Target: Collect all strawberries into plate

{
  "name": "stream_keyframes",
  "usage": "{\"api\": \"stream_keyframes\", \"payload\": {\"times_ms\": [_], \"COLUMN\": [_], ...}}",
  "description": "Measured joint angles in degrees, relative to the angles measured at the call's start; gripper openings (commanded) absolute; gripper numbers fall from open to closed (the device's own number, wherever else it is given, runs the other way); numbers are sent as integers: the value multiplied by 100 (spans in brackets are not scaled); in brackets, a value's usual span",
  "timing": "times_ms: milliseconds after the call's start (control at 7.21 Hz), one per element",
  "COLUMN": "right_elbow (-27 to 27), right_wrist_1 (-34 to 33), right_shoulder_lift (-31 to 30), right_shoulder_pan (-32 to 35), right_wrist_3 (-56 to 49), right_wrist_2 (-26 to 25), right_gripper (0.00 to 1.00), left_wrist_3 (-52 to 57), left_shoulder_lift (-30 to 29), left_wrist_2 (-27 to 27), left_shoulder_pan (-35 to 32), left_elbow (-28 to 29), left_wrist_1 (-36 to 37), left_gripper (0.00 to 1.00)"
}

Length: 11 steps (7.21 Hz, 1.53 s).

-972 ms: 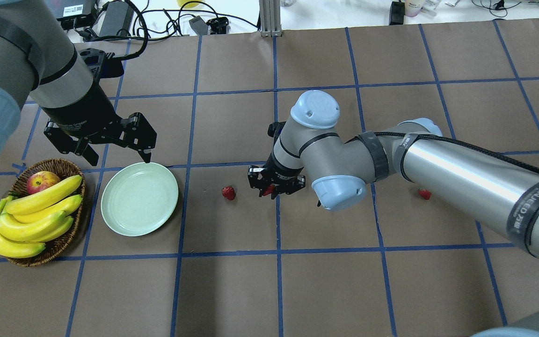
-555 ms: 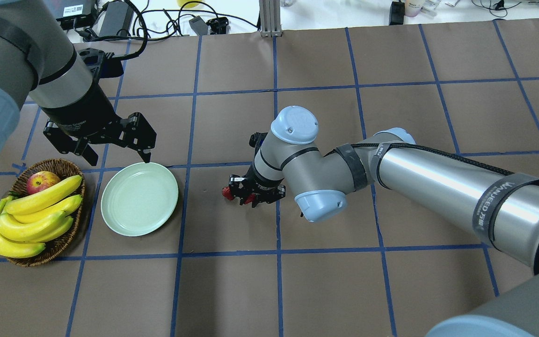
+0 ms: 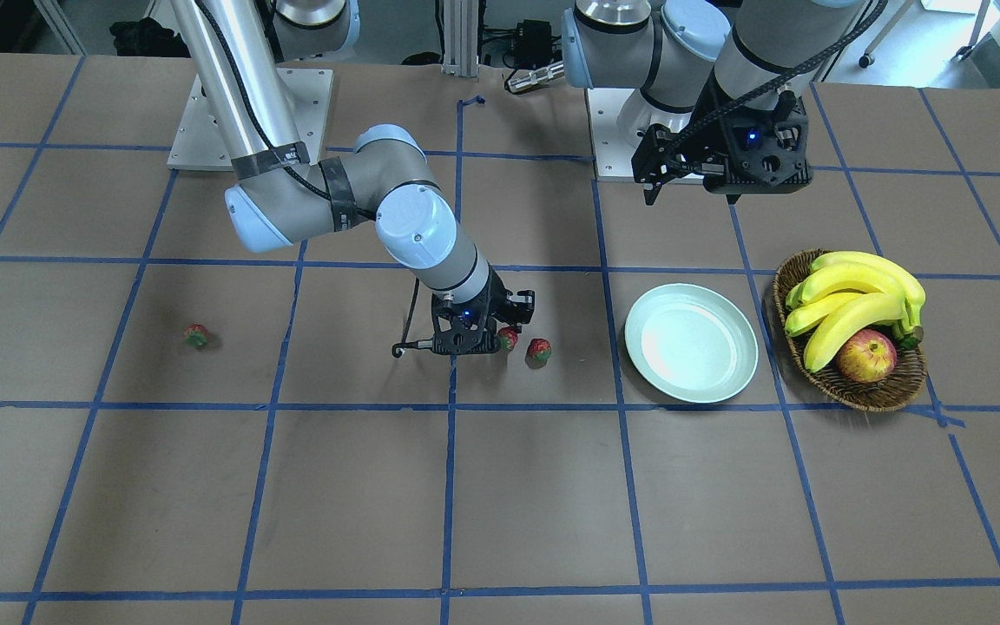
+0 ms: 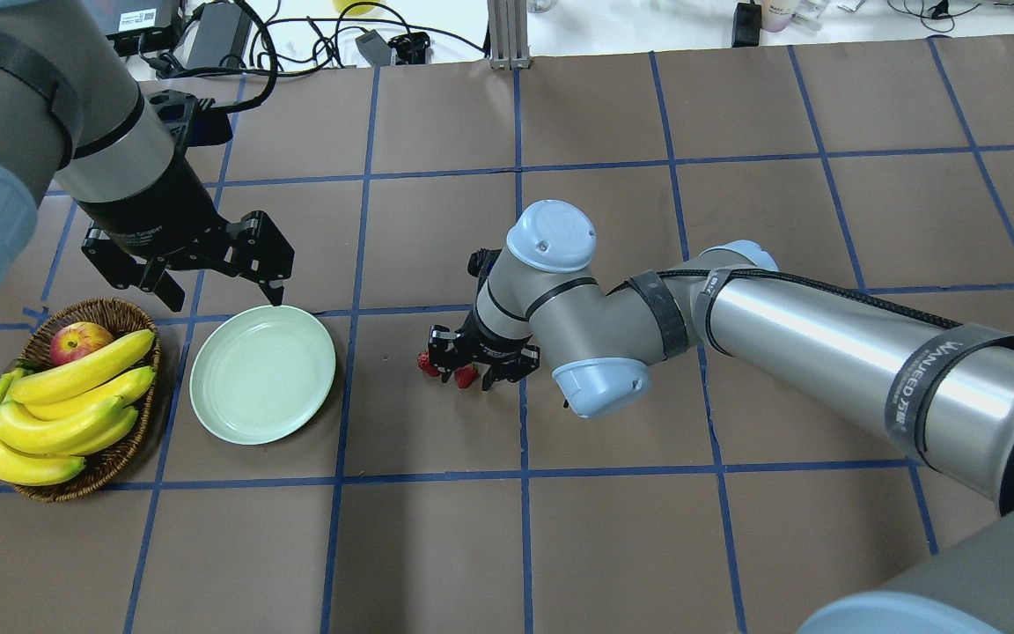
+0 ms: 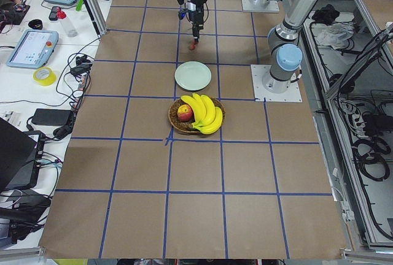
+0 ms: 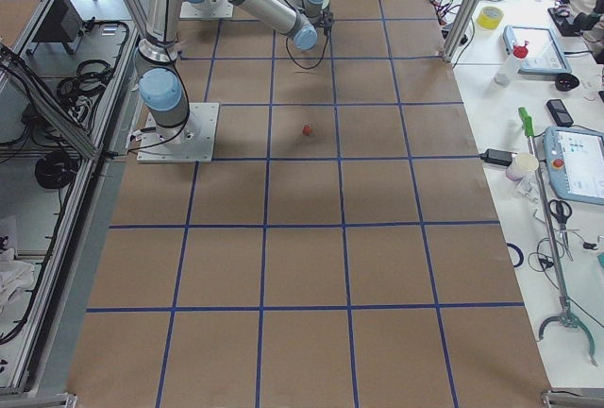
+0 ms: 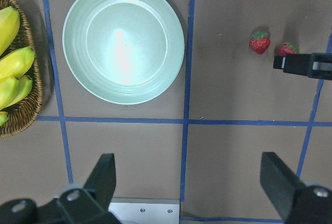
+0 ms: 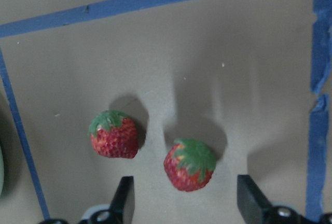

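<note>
Three strawberries are out on the brown-papered tabletop (image 4: 648, 528), and none of them is on the plate (image 4: 262, 374). Two lie near each other without touching, in the taped square beside the plate's own, with a blue tape line running between them and the plate. The right tool (image 4: 472, 363) is down low over this pair with its fingers (image 8: 126, 199) spread wide. One strawberry (image 8: 190, 164) sits in the gap between those fingers. Neither finger touches it, and it seems to rest on the paper with its shadow close behind. The other strawberry (image 8: 114, 134) lies just outside that gap, on the plate's side. The third strawberry (image 3: 196, 335) is well apart from everything, alone on the robot's right stretch of the tabletop.

The pale green plate is bare and glossy, with a brown wicker basket (image 4: 120, 458) just beside it. Bananas (image 4: 67, 396) fill the basket and a red-yellow apple (image 4: 77, 342) is tucked in behind them. The left tool (image 4: 224, 291) hangs in the air just beyond the far rims of the plate and basket. Its fingers are wide apart and grip nothing.
</note>
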Motion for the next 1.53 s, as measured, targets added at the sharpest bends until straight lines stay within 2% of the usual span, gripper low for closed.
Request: {"api": "stream_keyframes", "payload": {"times_ms": [416, 694, 833, 972, 1249, 1527], "right_elbow": [-75, -308, -495, -812, -1806, -2460], "right_wrist_1": [697, 1811, 2394, 3089, 4525, 5196], "right_shoulder_lift": [-707, -1321, -1670, -1947, -2139, -2206], "right_shoulder_pan": [-243, -732, -924, -1023, -1132, -1393], "right_wrist_3": [-201, -705, -930, -1081, -1346, -1781], "right_wrist_2": [-733, -965, -1283, -1639, -2027, -2197], "right_gripper": [100, 100, 100, 100, 100, 100], "left_wrist_3": [6, 6, 6, 6, 6, 6], "left_shoulder_lift": [3, -3, -4, -4, -5, -7], "left_wrist_2": [1, -4, -5, -4, 2, 3], "left_shoulder_pan": [4, 4, 5, 6, 2, -1], "left_elbow": [0, 0, 0, 0, -1, -7], "left_wrist_1": [1, 18, 37, 44, 44, 43], "left_gripper": [100, 100, 100, 100, 100, 100]}}
